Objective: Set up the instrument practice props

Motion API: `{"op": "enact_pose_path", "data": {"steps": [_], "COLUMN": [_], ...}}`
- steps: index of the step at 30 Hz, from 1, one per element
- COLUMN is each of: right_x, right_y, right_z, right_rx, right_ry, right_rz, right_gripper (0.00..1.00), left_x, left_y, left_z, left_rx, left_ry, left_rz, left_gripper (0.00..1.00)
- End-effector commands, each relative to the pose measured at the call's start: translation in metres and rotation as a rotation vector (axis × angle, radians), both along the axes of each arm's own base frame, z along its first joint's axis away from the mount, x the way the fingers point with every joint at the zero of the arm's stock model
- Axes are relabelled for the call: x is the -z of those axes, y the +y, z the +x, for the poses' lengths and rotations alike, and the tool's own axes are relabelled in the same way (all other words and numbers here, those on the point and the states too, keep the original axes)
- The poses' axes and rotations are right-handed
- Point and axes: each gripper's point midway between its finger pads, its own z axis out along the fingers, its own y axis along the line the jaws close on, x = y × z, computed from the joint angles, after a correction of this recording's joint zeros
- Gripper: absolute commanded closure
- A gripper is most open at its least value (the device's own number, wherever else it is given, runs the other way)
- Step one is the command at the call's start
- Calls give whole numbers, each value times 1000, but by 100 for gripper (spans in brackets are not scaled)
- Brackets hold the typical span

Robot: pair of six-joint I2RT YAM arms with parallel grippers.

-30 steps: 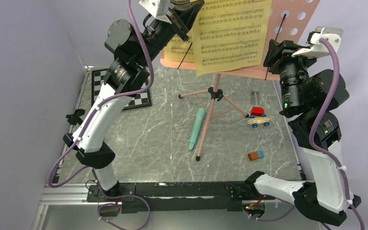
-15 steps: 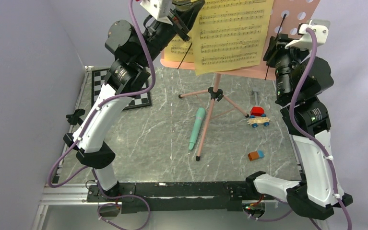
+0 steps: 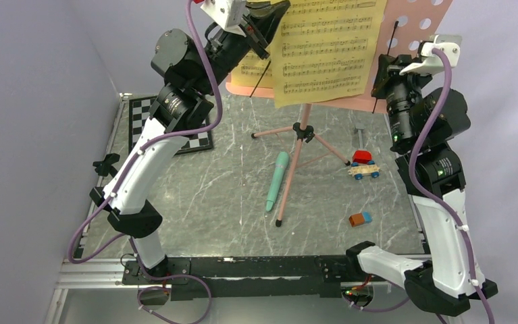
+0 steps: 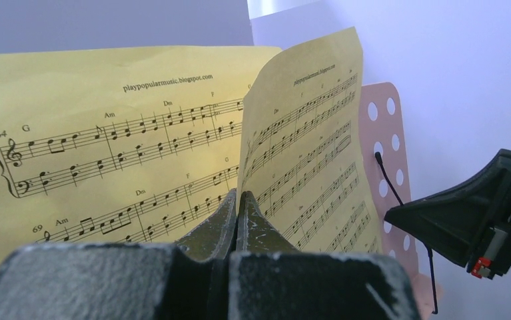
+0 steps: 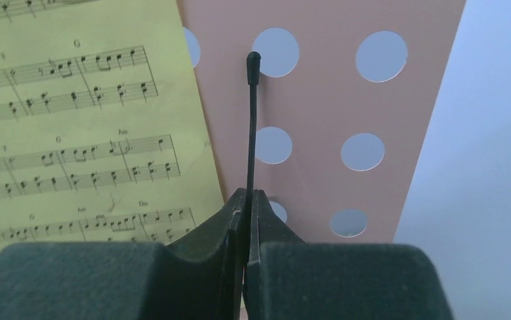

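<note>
- Gripping the yellow sheet-music pages by one loose edge with the left hand, pinched fully shut, up at 12 o'clock over the counter.
- Clamping the black wire page-holder of the pink music stand in the right hand, closed down to the wire, toward 2 o'clock.
- Judged light, limp, quick to crease: hold paper at a margin, gently.
- Judged springy and slippery: take the wire low, near its root.
- Likely top-heavy on thin legs; avoid sideways pulls.
- Lying flat mid-counter beside a tripod leg: mint-green tube, untouched.
</note>
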Motion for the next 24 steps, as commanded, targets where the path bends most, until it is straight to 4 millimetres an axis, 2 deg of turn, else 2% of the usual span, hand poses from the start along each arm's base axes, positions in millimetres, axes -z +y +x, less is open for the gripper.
{"op": "enact_pose_path", "data": {"steps": [1,8,17,24], "right_x": [-15,-9,-7,-2], "right_y": [2,12,10,20], "right_z": [-18,-32,-37,-33], "right_rx": [-56,-129,-129,-172], "right_ry": [-81,-133,-151,-135], "right_rz": [-5,-51,-59,-68], "right_gripper": [93,95,97,98], "left_x": [-20,-20,-16,-19], "left_y": [7,-5,-18,-25], "left_z": [-11,-8,-3,-5], "left_rx": [0,18,30,60], "left_ry": [-65,-75,-74,-94], "left_rz": [-54,-71,-84,-106], "left_gripper": [100,100,100,100]}}
